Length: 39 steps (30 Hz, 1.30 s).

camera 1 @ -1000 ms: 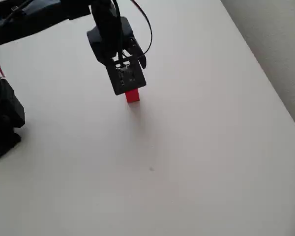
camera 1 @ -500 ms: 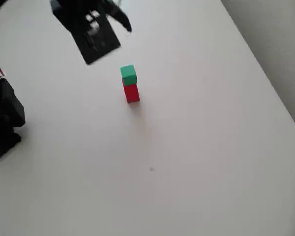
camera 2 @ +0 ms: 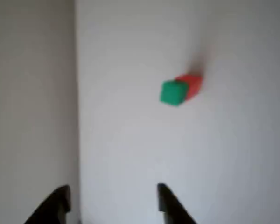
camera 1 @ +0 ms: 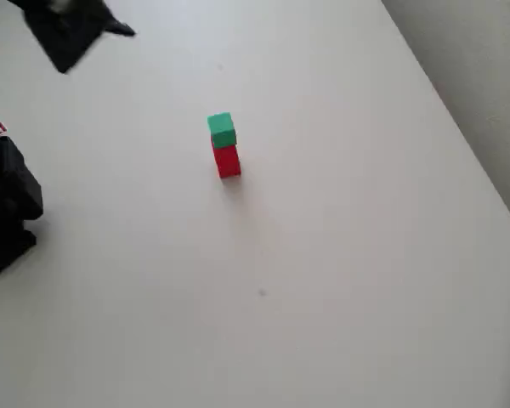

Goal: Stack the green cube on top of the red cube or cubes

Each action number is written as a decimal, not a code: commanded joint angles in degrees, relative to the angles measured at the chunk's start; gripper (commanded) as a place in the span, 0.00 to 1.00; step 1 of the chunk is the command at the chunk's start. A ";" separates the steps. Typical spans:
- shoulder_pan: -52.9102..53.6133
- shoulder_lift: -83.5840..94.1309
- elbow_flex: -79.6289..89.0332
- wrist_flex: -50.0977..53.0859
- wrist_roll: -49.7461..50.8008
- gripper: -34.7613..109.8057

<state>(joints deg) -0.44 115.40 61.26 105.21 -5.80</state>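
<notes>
So in the overhead view the green cube (camera 1: 222,130) is sitting on top of the red cube (camera 1: 228,161), touching it and upright, roughly mid-counter (camera 1: 348,255) toward the upper half of the picture. It looks shifted a touch up and left of the red one, though that could just be the camera angle. The claw (camera 1: 72,30) is way off in the top left corner, well apart from the stack, so the stack lies down and to the right of it; it's blurred there and I can't read the jaws from this angle. In the wrist view the 2 dark fingertips (camera 2: 170,207) poke up from the bottom edge with a clear gap of bare counter between them, so the claw is spread open and holding nothing. The green cube (camera 2: 172,92) is ahead and above them, a bit right of centre, with the red cube (camera 2: 193,85) peeking out behind it. To me the stacking looks done, and any next move is just keeping clear of the stack.
</notes>
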 commanded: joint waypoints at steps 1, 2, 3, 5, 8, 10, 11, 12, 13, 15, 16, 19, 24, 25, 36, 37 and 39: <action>1.67 8.00 -0.18 0.26 -1.23 0.39; 1.85 9.32 0.62 0.26 -1.41 0.39; 2.02 10.46 1.32 0.18 -1.67 0.39; 2.46 12.57 2.46 0.09 -2.02 0.39; 2.55 16.52 4.92 -0.26 -2.37 0.39; 2.37 18.90 6.94 -0.53 -2.55 0.39; 2.37 20.30 8.44 -0.97 -2.64 0.39; 2.37 22.06 10.55 -1.67 -2.81 0.39; 2.46 23.99 13.18 -2.72 -2.99 0.39; 2.90 28.30 19.51 -5.54 -3.60 0.39; 3.16 30.50 22.85 -6.94 -3.96 0.39; 4.13 35.86 32.52 -11.07 -5.19 0.39; 4.66 42.19 48.43 -18.46 -8.88 0.39; 4.83 43.42 51.42 -20.04 -9.32 0.39; 4.57 53.26 74.00 -29.88 -10.72 0.39; 4.48 53.61 75.32 -30.41 -10.72 0.39; 4.48 55.02 78.40 -31.73 -10.72 0.39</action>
<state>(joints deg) 4.04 167.61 135.35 76.73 -16.17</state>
